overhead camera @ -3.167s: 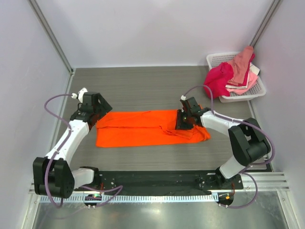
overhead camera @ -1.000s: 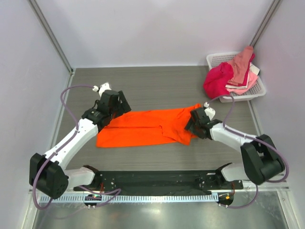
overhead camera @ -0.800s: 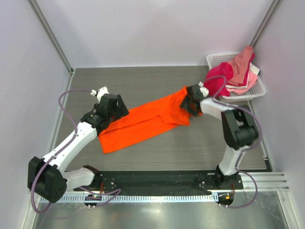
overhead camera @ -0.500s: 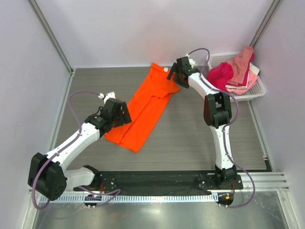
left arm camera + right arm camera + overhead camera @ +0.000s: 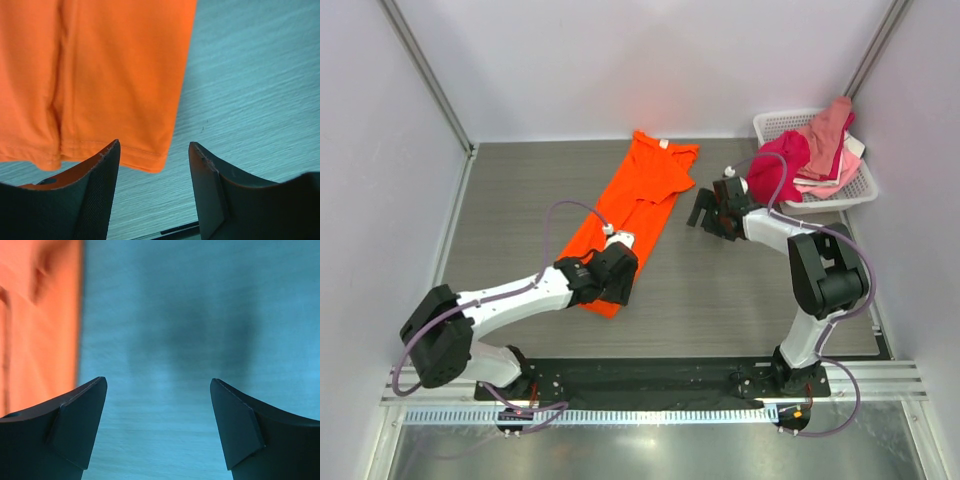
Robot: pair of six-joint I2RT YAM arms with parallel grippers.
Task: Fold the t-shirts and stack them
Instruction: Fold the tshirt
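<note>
A bright orange t-shirt point(image 5: 638, 198) lies flat on the table, slanting from the back centre down to the near left. My left gripper point(image 5: 618, 274) hovers at its near end, open, and holds nothing. In the left wrist view the shirt's hem corner point(image 5: 150, 159) lies just ahead of the left gripper point(image 5: 154, 144). My right gripper point(image 5: 700, 212) stands open to the right of the shirt. In its wrist view the right gripper point(image 5: 158, 380) is over bare table, with the orange t-shirt point(image 5: 40, 320) at the left edge. Other t-shirts, magenta point(image 5: 778, 166), salmon point(image 5: 830, 128) and pale pink point(image 5: 818, 181), are piled in the basket.
A white lattice basket point(image 5: 861, 186) stands at the back right corner. White walls with metal posts close in the grey table point(image 5: 520, 190) on three sides. The black base rail point(image 5: 650, 375) runs along the near edge.
The orange shirt has swung from lying across the table to slanting front to back. My right gripper let go of its far end and drew back. The left gripper moved to the near hem.
</note>
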